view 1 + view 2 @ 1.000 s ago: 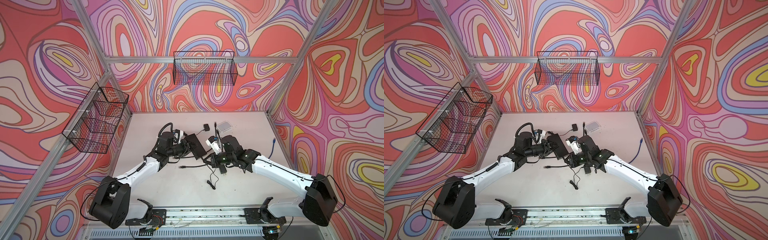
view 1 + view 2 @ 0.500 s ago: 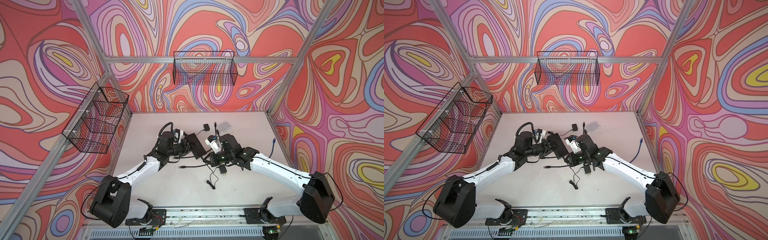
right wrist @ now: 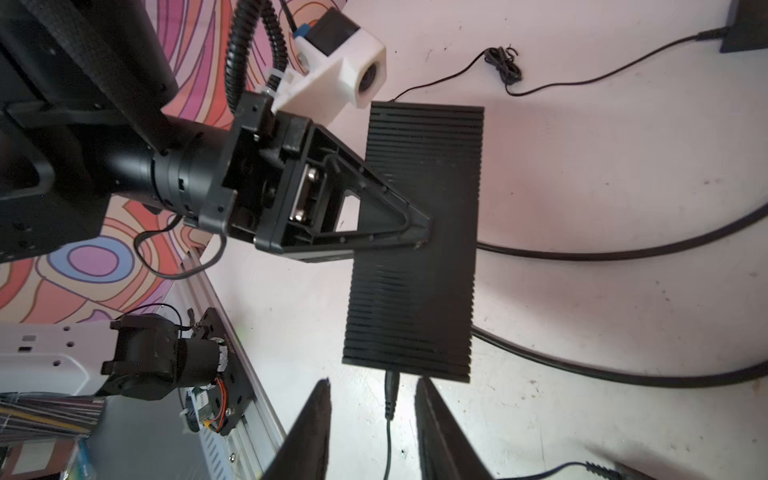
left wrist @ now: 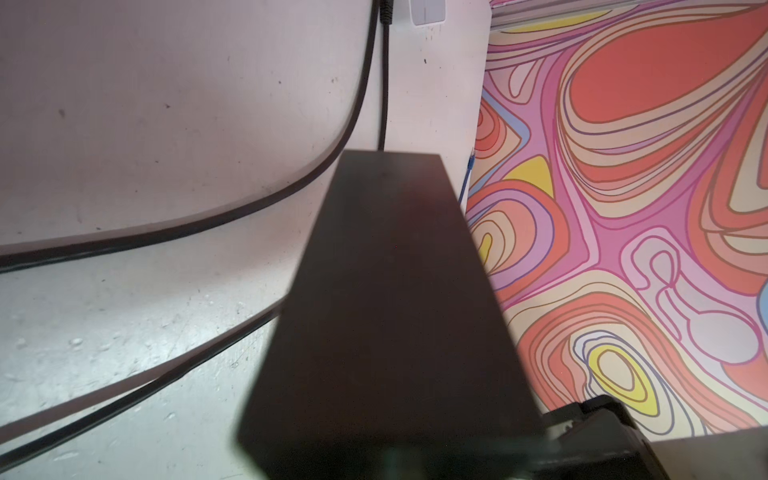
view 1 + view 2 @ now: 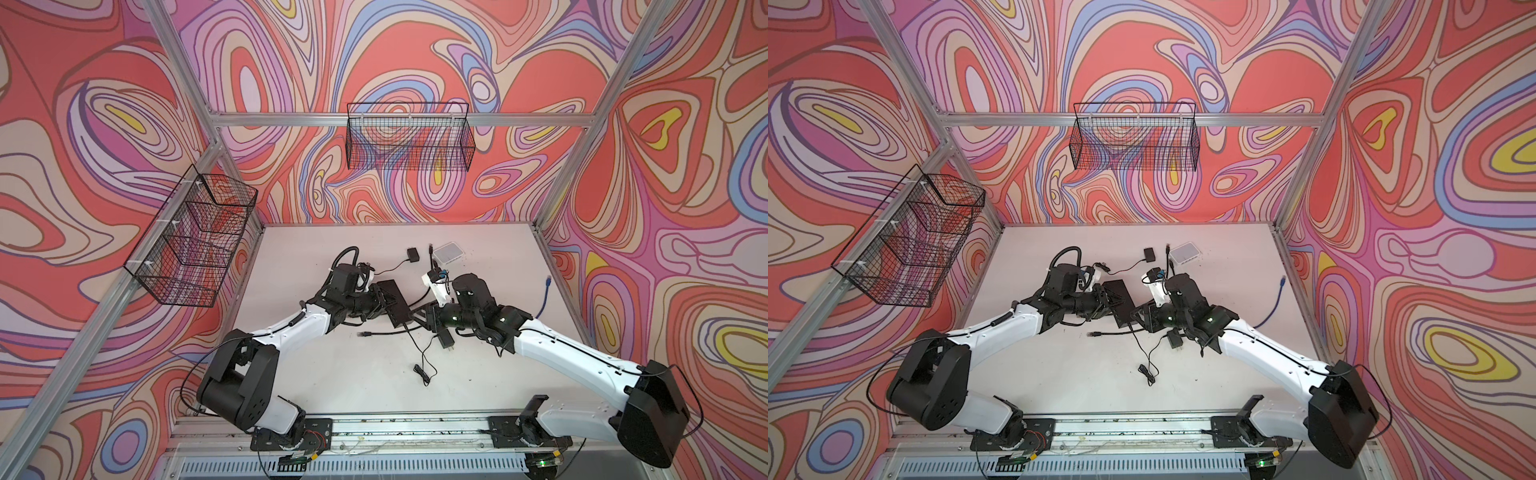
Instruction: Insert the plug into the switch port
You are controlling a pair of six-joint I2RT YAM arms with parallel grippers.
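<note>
Bimanual cell, seen in both top views and both wrist views. Nearest, a metal rail (image 5: 395,428) is carrying the two arm bases along the front edge of the pale desk (image 5: 332,374). Just beyond it, a thin black cord (image 5: 422,372) is lying in a loose tangle, and a small black adapter (image 5: 446,340) is lying beside the right arm.

At mid-desk the left hand (image 5: 381,300) is clamping the switch (image 5: 397,305), a black ribbed box. One triangular finger is pressing flat across its ribbed face in the right wrist view. Whether the switch is touching the desk cannot be told.

The right hand (image 3: 372,380) is facing the switch's narrow end with its fingers (image 3: 311,428) spread apart and gripping nothing. Between them, and touching neither, the plug (image 3: 389,390) is sitting in the port on that end face, with its cord trailing back between the fingers.

A black network cable (image 5: 365,333) is lying beside the switch, and a blue cable (image 5: 544,299) is running along the right wall. Farther back, a white box (image 5: 446,254) and a second black adapter (image 5: 412,254) are resting near each other. Two wire baskets are hanging on the walls, one at the side (image 5: 191,237) and one at the back (image 5: 409,141).
</note>
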